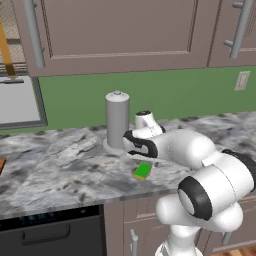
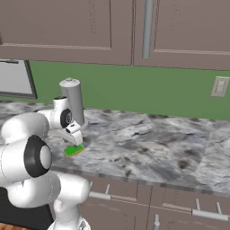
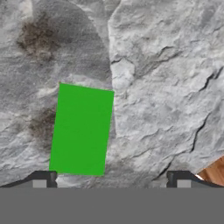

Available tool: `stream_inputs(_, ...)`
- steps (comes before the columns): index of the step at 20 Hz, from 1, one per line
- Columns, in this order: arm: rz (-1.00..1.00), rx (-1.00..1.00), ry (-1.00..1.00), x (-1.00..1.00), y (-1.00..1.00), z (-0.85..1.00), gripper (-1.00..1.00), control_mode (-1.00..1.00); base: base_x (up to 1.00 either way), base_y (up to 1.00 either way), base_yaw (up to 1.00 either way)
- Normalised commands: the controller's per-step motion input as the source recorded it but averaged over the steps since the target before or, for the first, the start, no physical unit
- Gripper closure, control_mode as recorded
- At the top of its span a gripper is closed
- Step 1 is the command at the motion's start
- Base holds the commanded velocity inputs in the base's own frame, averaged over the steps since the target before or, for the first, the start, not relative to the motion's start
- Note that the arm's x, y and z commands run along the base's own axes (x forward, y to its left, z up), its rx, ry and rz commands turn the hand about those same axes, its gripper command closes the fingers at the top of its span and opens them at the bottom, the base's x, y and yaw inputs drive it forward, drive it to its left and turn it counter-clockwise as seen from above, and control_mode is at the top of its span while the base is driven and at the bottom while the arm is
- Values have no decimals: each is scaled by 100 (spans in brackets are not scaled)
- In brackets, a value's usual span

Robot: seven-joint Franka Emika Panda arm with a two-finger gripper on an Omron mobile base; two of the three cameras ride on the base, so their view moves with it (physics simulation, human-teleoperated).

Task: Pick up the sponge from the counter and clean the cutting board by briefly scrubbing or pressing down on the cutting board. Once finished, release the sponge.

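The sponge (image 1: 142,171) lies flat on the marbled counter (image 1: 60,165) near its front edge, bright green top up with a yellow layer along its side. My gripper (image 2: 74,143) hangs just above the sponge (image 2: 73,150), pointing straight down. In the hand view its fingertips (image 3: 43,179) are spread wide and the gripper (image 3: 111,181) is open and holds nothing. There the sponge (image 3: 82,130) sits left of the midline between the tips. The cutting board is out of view, unless it is the brown sliver (image 1: 1,165) at the counter's far left, which is too small to tell.
A grey paper-towel cylinder (image 1: 117,122) stands upright on the counter just behind the hand. The green back wall, a wall outlet (image 1: 242,80) and upper cabinets lie beyond. A dark appliance front (image 1: 50,232) sits under the counter on the left. A patch of wood tone (image 3: 214,170) shows past the counter edge.
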Motion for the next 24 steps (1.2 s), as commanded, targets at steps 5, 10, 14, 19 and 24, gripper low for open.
stream_inputs(5, 0, 0, 1, 15, 7, -34, -100, -100, 0, 0, 0)
stream_inputs(10, 0, 1, 0, 2, 0, -29, -100, -100, 0, 0, 0)
stream_inputs(14, 0, 3, 0, 9, 0, -21, -100, -100, 0, 0, 0)
stream_inputs(19, 0, 2, 0, 0, 0, -26, -100, -100, 0, 0, 0)
stream_inputs(24, 0, 4, 0, 0, 0, -25, -100, -100, 0, 0, 0)
